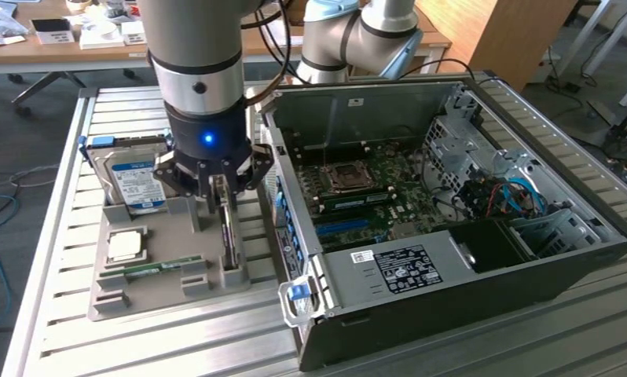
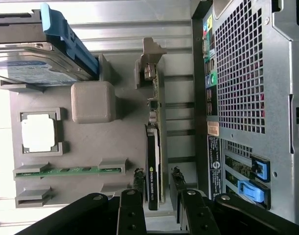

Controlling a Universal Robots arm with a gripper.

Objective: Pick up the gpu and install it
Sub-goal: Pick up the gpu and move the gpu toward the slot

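A slatted aluminium tabletop [image 1: 135, 345] carries an open black computer case [image 1: 450, 314] on the exterior view's right and a flat grey holder tray [image 1: 156, 300] at lower left. A silver hard drive [image 1: 135, 181] stands at the tray's upper end. The thin dark gpu card [image 1: 228, 239] stands on edge in the tray beside the case, with the black claw [image 1: 225, 206] straddling it, part open.

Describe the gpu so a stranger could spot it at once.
Beside the open computer case, a grey tray holds parts. In the slot nearest the case, the gpu stands on edge: a thin dark card with a silvery end bracket, unlike the blue-labelled hard drive and flat green memory stick.
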